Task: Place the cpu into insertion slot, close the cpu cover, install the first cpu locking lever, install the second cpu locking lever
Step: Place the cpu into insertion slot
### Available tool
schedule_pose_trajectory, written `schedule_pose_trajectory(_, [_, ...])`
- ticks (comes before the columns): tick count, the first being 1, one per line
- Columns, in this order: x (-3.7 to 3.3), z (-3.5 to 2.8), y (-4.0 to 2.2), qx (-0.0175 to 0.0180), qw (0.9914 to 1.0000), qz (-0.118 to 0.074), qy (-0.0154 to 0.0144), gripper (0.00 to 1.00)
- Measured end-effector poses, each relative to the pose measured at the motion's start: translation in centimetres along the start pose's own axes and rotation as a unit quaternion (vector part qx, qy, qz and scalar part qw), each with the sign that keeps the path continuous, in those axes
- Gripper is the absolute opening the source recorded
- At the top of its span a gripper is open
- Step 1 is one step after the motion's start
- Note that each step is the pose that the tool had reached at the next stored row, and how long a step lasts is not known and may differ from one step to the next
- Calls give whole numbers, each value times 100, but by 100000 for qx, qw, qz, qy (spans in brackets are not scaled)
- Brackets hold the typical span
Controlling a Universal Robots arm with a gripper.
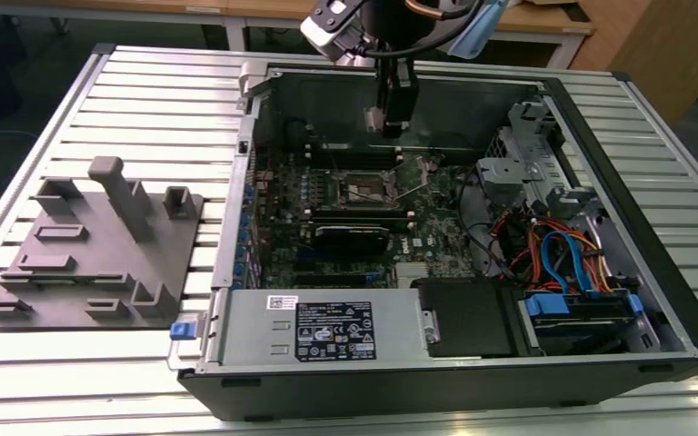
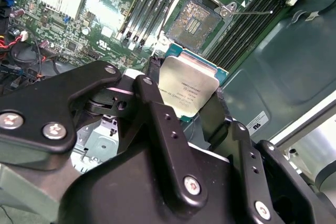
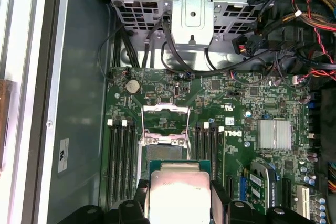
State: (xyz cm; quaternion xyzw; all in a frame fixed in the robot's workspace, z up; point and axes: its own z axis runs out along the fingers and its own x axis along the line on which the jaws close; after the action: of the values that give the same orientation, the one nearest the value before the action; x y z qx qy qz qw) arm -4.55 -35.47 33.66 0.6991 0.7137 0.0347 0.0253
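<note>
In the exterior view the gripper [image 1: 391, 123] hangs inside the open case [image 1: 640, 182], above the board [image 1: 324, 263] and clear of the slot [image 1: 367, 189], which lies bare with a dark centre. In the second wrist view the cpu [image 2: 188, 90] sits between the two black fingers [image 2: 153, 72], which are closed to the chip's width and clamp it by opposite edges, metal top toward the camera. It is held in the air short of the slot, not touching it. A thin wire lever [image 2: 254, 12] sticks out beside the socket. The first hazard, in my judgement, is the grip: with only the edges held, the chip could pivot or slip if it meets the socket rim at an angle. I cannot tell whether it is level. In the first wrist view the cover [image 3: 166, 139] stands open on the far side of the slot, with the cpu near its front edge and not yet over it. The second hazard is registration: a chip lowered off-centre or turned the wrong way would ride on the rim and could damage the contacts. The third is the cover: if jolted, it could drop onto the fingers, or onto the chip before it is seated. The loose lever could also snag a finger.
</note>
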Motion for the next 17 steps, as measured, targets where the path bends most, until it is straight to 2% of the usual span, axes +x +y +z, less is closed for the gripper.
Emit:
schedule_pose_trajectory(3, [1, 21, -1, 18, 100000, 1, 1, 54])
schedule_pose_trajectory(17, [-2, 274, -23, 169, 100000, -23, 22, 54])
